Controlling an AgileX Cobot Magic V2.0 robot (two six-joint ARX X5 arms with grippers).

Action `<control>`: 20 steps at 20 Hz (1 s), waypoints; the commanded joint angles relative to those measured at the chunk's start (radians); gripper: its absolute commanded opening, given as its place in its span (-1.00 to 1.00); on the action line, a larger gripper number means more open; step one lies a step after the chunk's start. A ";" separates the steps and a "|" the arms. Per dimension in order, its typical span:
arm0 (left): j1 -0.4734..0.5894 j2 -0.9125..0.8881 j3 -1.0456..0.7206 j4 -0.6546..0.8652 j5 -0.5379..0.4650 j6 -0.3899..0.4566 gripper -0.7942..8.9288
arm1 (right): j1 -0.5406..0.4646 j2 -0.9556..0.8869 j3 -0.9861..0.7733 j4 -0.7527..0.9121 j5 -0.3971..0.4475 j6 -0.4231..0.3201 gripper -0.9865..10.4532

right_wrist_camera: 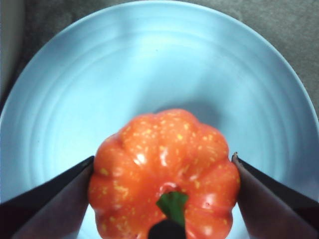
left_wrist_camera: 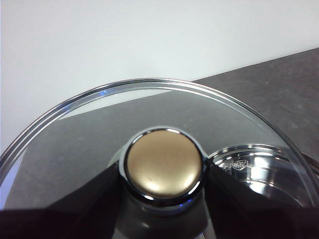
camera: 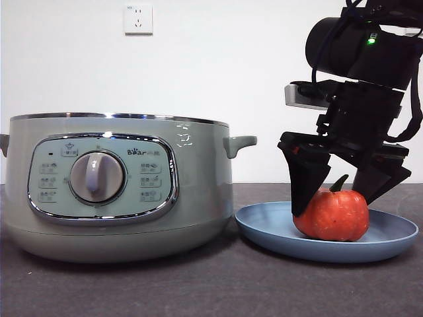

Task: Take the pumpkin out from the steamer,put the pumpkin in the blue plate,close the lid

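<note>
The steamer (camera: 119, 188) sits open on the table, no lid on it, which makes sense since the left gripper (left_wrist_camera: 162, 174) is clamped on the lid (left_wrist_camera: 149, 114) by its knob, holding it out of the way somewhere outside the front view. Next to the steamer, the blue plate (camera: 390, 234) already has the pumpkin (camera: 332, 216) resting in it. The right gripper (camera: 334, 191) reaches down from above, jaws straddling the pumpkin's sides; looks like they're touching, but can't tell if it's gripping or let go.
</note>
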 commanded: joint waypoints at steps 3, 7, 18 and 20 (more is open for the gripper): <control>0.000 -0.013 0.009 0.051 0.020 0.011 -0.85 | 0.003 0.018 -0.007 -0.014 0.002 0.016 0.18; 0.000 -0.013 0.009 0.050 0.021 0.011 -0.85 | 0.003 0.007 -0.006 -0.015 0.001 0.024 0.17; 0.000 -0.013 0.009 0.052 0.067 0.008 -0.85 | 0.000 -0.293 -0.006 -0.015 0.003 0.026 0.16; 0.000 -0.013 0.009 0.052 0.067 0.008 -0.85 | 0.000 -0.364 -0.006 -0.015 0.003 0.026 0.16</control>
